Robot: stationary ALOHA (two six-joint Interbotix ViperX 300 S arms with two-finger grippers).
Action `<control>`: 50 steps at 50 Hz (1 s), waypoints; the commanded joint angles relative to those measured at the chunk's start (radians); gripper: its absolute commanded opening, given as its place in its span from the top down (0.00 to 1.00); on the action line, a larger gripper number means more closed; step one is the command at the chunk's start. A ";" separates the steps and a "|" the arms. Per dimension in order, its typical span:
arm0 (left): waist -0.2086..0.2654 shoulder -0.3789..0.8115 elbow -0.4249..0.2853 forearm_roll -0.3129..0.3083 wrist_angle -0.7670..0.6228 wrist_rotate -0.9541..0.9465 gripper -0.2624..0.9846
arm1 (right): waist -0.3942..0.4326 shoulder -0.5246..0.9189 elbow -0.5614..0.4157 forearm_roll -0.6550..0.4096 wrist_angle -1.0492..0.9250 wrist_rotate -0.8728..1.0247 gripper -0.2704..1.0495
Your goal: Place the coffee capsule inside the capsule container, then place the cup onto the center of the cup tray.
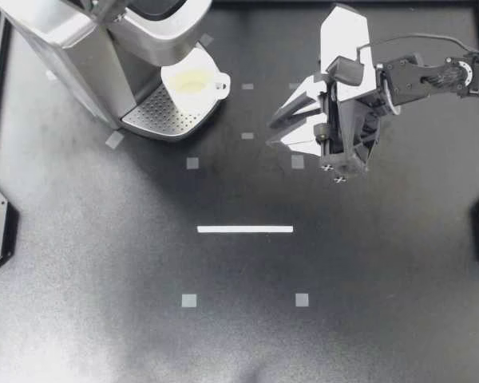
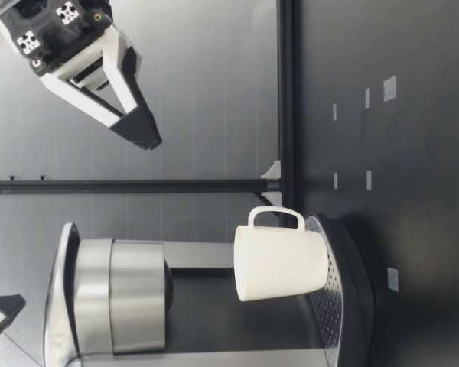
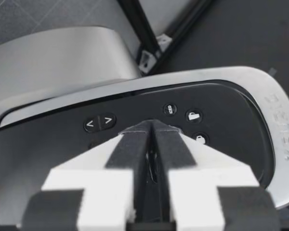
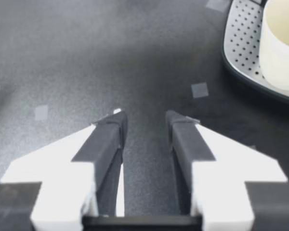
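Observation:
A white cup (image 1: 193,80) stands upright on the perforated cup tray (image 1: 156,116) of the silver coffee machine (image 1: 80,56), handle toward my right arm. My right gripper (image 1: 276,132) hangs above the table beside the machine, open with nothing between its fingers; the right wrist view has the cup (image 4: 279,43) and tray (image 4: 241,48) ahead of it and off to one side. My left gripper (image 3: 152,129) is shut just above the machine's dark button panel (image 3: 183,115). No capsule is visible. The low view shows the cup (image 2: 279,264) and my right gripper (image 2: 141,130) high above the table.
A white tape line (image 1: 245,229) and several small grey tape squares mark the dark table. Black frame rails run along the table's far edge (image 2: 287,92). A tip of my left gripper (image 2: 0,310) shows above the machine's head (image 2: 122,294).

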 commanded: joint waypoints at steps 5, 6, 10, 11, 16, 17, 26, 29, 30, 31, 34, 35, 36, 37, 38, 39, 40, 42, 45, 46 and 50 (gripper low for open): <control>0.006 -0.002 -0.021 0.002 -0.008 0.002 0.69 | 0.005 -0.009 -0.012 0.005 -0.008 -0.002 0.49; 0.008 0.000 -0.021 0.002 -0.008 0.003 0.69 | 0.005 -0.009 -0.012 0.005 -0.009 -0.002 0.49; 0.006 0.009 -0.020 0.003 -0.006 0.003 0.69 | 0.005 -0.006 -0.012 0.005 -0.009 -0.002 0.49; 0.008 0.011 -0.020 0.002 -0.006 0.003 0.69 | 0.005 -0.006 -0.012 0.005 -0.009 -0.002 0.49; 0.006 0.018 -0.015 0.002 -0.006 0.012 0.69 | 0.005 -0.002 -0.012 0.005 -0.008 -0.002 0.49; 0.008 0.020 -0.014 0.002 -0.005 0.012 0.69 | 0.005 0.000 -0.012 0.005 -0.009 -0.002 0.49; 0.018 0.021 -0.003 0.002 0.000 0.012 0.69 | 0.005 0.005 -0.012 0.003 -0.008 -0.002 0.49; 0.020 0.023 0.000 0.003 0.000 0.012 0.69 | 0.005 0.006 -0.012 0.003 -0.008 -0.002 0.49; 0.021 0.021 0.002 0.003 -0.002 0.012 0.69 | 0.005 0.006 -0.011 0.002 -0.008 -0.002 0.49; 0.023 0.021 0.002 0.002 -0.002 0.012 0.69 | 0.005 0.005 -0.012 0.002 -0.008 -0.003 0.49; 0.023 0.023 0.003 0.003 -0.002 0.012 0.69 | 0.005 0.006 -0.011 0.002 -0.008 -0.002 0.49; 0.023 0.023 0.005 0.003 -0.002 0.012 0.69 | 0.005 0.005 -0.012 0.002 -0.008 -0.003 0.49; 0.023 0.023 0.005 0.002 -0.002 0.012 0.69 | 0.005 0.006 -0.011 0.002 -0.008 -0.002 0.49; 0.023 0.025 0.005 0.002 -0.002 0.012 0.69 | 0.005 0.006 -0.011 0.002 -0.008 -0.003 0.49; 0.023 0.025 0.006 0.003 0.000 0.012 0.69 | 0.005 0.006 -0.012 0.002 -0.008 -0.002 0.49; 0.021 0.025 0.009 0.002 -0.002 0.012 0.69 | 0.005 0.006 -0.012 0.002 -0.008 -0.002 0.49; 0.023 0.025 0.011 0.002 -0.002 0.012 0.69 | 0.005 0.006 -0.012 0.002 -0.008 -0.002 0.49; 0.023 0.026 0.015 0.002 0.000 0.012 0.69 | 0.005 0.008 -0.011 0.000 -0.008 -0.002 0.49; 0.023 0.029 0.021 0.002 0.000 0.011 0.69 | 0.005 0.009 -0.012 0.000 -0.008 -0.003 0.49; 0.023 0.031 0.023 0.002 0.000 0.011 0.69 | 0.005 0.009 -0.011 0.002 -0.008 -0.002 0.49; 0.023 0.037 0.034 0.002 0.002 0.009 0.69 | 0.005 0.011 -0.012 0.002 -0.008 -0.002 0.49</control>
